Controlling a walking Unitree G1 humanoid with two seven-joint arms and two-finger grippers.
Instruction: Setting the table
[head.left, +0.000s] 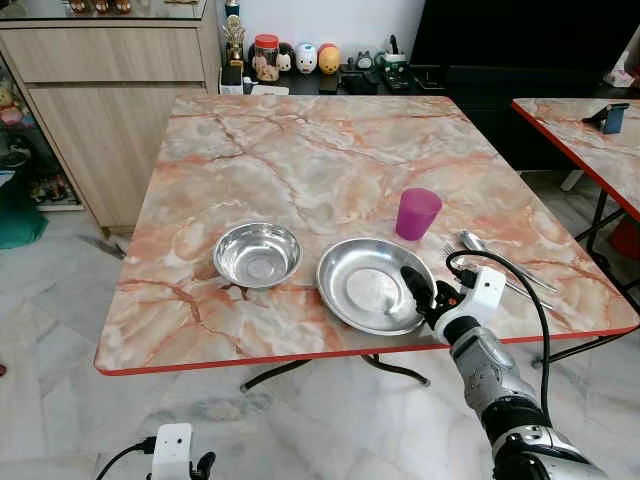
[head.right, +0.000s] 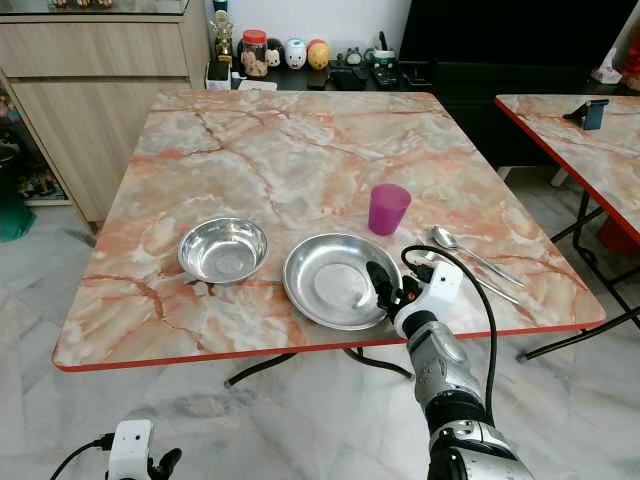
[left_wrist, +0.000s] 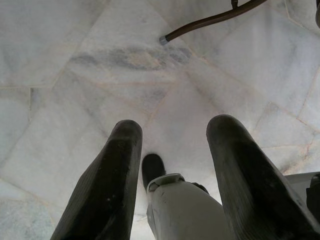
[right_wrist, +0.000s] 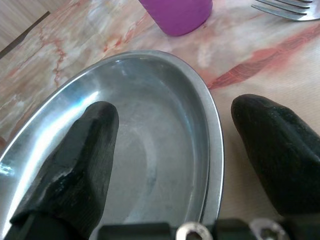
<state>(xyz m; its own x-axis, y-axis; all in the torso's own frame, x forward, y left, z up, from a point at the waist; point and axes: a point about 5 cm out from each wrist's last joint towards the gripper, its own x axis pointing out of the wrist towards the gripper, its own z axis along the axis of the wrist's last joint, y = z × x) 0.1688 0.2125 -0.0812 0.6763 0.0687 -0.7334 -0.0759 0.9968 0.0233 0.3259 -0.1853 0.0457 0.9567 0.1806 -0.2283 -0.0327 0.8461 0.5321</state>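
On the marble table (head.left: 300, 160) a steel plate (head.left: 365, 285) lies near the front edge, with a steel bowl (head.left: 257, 254) to its left. A purple cup (head.left: 417, 213) stands upright just behind the plate's right side. Right of the plate lie a spoon (head.left: 485, 248) and a fork (right_wrist: 285, 10). My right gripper (head.left: 422, 292) is open at the plate's right rim; in the right wrist view one finger (right_wrist: 75, 165) is over the plate's inside and the other outside the rim. My left gripper (left_wrist: 172, 175) hangs open low over the floor.
A second marble table (head.left: 585, 135) stands to the right with a blue object on it. Behind the table are a wooden cabinet (head.left: 100, 90) and a low shelf with jars and figurines (head.left: 300, 60). The floor is pale marble tile (head.left: 60, 330).
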